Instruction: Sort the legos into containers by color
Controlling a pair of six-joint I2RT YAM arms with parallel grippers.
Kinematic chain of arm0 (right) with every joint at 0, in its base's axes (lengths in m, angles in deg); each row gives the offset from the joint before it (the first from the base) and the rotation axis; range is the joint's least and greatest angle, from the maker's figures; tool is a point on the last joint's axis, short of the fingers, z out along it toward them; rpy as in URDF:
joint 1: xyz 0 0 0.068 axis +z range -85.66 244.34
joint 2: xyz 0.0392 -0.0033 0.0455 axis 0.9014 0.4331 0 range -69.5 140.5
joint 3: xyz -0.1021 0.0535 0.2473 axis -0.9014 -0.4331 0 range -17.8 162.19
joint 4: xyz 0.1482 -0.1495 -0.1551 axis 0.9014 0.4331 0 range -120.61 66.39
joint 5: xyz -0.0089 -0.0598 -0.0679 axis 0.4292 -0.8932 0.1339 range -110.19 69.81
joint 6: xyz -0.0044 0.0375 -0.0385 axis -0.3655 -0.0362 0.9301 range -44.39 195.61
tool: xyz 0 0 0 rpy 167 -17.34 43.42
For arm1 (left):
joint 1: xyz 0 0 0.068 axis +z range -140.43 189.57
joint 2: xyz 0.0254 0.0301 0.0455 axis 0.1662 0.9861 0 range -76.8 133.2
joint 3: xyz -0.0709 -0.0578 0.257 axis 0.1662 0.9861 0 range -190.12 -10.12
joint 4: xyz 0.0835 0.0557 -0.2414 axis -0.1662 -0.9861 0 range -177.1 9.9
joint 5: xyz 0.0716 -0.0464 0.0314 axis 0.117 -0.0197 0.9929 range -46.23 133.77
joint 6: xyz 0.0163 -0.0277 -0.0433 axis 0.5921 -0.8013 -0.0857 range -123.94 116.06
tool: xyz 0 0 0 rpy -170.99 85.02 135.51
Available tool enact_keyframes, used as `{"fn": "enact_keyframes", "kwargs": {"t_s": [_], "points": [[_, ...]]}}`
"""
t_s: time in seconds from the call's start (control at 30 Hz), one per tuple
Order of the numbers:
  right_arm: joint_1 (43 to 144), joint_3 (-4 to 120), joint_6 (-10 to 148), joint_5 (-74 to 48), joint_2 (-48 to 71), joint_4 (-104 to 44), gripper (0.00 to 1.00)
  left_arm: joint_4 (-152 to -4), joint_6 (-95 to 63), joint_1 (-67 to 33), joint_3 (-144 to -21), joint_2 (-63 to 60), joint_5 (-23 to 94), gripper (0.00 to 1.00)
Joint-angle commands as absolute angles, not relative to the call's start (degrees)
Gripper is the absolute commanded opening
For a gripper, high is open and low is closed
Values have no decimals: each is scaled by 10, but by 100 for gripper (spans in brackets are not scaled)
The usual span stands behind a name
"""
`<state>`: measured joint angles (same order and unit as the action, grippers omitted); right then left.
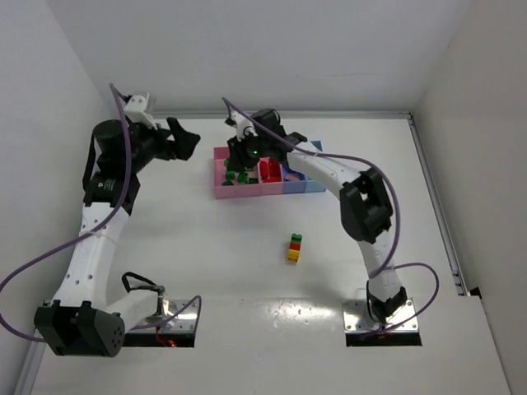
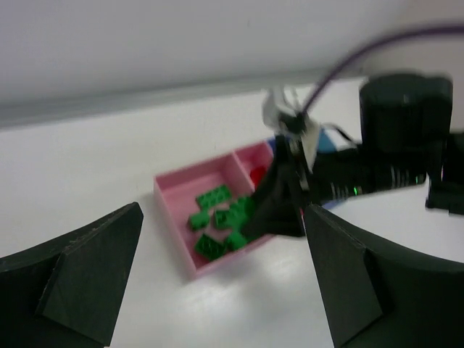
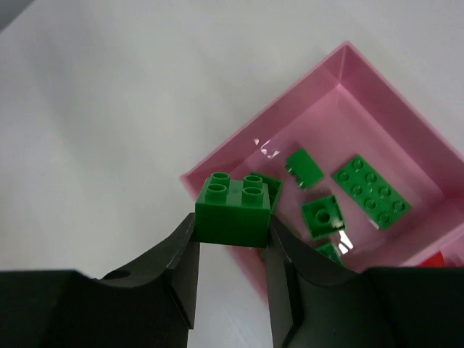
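"While the right end effector (image 3: 232,245) hangs over the wide pink bin (image 3: 362,116), what has it got?"

"A green brick (image 3: 233,209), pinched by its two side faces, studs up, nothing else between the fingers. Gripping the flat sides keeps it square, I'd guess, so it drops clean when they part."

"Is it properly over the bin?"

"From the wrist view it sits above the bin's near edge, with the other green bricks (image 3: 370,192) lying loose on the floor just past it. I can't tell whether it clears the rim. I'd want it a touch further in before letting go."

"Why that bin?"

"Only green in there. The narrow pink bin (image 1: 270,190) beside it holds red bricks (image 1: 269,171). One colour per bin seems to be the scheme."

"And the left end effector (image 1: 184,138)?"

"Spread wide, holding nothing, raised off the counter (image 1: 247,280) to the left of the bins and pointing at them. Probably it stands off there so the two arms don't crowd one spot."

"Anything unsorted?"

"A little stack (image 1: 294,248) of green, red and yellow stands on the counter in front of the bins, well apart from them. It'll need pulling apart, likely with both arms."
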<state>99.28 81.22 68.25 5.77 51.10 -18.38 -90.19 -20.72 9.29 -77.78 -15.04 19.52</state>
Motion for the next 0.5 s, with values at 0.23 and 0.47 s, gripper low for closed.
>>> {"fn": "enact_keyframes", "kwargs": {"t_s": [0.23, 0.47], "points": [[1017, 999, 730, -117, 628, 25, 54, -962, -148, 99, -709, -196, 180, 100], [1005, 886, 712, -101, 540, -82, 82, -922, -129, 99, -644, -227, 121, 100]]}}
